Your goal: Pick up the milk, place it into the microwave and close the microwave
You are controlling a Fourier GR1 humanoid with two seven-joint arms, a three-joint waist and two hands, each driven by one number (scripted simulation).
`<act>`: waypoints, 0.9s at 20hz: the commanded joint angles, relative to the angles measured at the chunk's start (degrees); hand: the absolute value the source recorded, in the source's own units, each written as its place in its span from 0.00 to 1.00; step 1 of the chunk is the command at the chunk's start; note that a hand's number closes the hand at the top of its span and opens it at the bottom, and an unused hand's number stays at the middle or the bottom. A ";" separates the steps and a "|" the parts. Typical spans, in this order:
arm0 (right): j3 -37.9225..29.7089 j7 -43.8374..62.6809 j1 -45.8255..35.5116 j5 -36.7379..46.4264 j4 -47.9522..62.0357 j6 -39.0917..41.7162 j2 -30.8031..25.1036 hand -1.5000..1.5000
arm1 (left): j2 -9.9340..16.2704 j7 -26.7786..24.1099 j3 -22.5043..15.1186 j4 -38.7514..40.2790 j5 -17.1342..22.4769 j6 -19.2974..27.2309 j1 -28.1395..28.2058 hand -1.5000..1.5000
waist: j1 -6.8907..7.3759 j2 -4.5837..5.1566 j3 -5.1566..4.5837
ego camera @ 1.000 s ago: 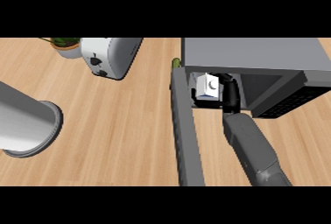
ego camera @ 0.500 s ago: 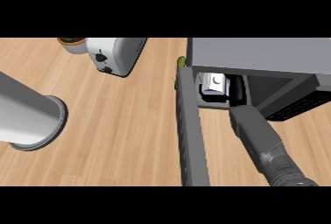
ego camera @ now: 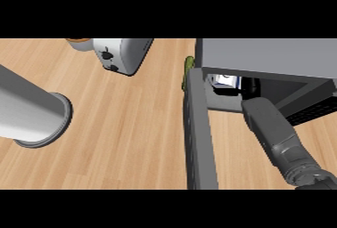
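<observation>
One milk carton (ego camera: 223, 82) — now sitting further inside the microwave (ego camera: 276, 58) than a second ago, right hand (ego camera: 248, 87) reaching in beside it, its grasp impossible to tell — door (ego camera: 199, 133) wide open, left hand unseen; placing appears nearly finished, closing outstanding.

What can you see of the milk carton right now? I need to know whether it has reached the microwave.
Only part of the small white milk carton with a blue panel shows, just inside the opening of the grey box-shaped microwave, under its top edge and beside the open door. The right forearm reaches in next to it; the hand is hidden, so contact cannot be judged.
</observation>
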 commanded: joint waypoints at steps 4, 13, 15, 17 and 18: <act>-3.83 -3.24 -2.47 -2.78 0.01 -1.43 0.40 1.00 | -0.41 -0.02 -0.43 1.10 -0.51 -0.09 -1.76 0.00 | 0.56 0.41 0.11; -4.28 -4.75 -5.14 -0.68 0.96 -13.19 -2.66 1.00 | 0.20 0.92 -0.28 2.26 -0.53 -0.47 -2.55 0.00 | 1.98 1.16 0.02; -4.81 -5.13 -4.69 -0.76 1.07 -16.01 -2.03 1.00 | 0.00 0.32 -0.60 2.49 -0.79 -0.75 -2.57 0.00 | 2.30 1.14 0.04; -4.86 -3.83 -6.04 -0.39 1.58 -17.83 -1.92 1.00 | 0.74 1.88 0.41 1.39 0.57 -0.70 -3.00 0.00 | 2.50 1.27 0.05; -4.89 -4.38 -5.12 -0.27 1.77 -17.36 -2.51 1.00 | 0.44 0.97 -0.48 2.15 -0.49 -0.90 -1.95 0.00 | 2.69 1.14 0.06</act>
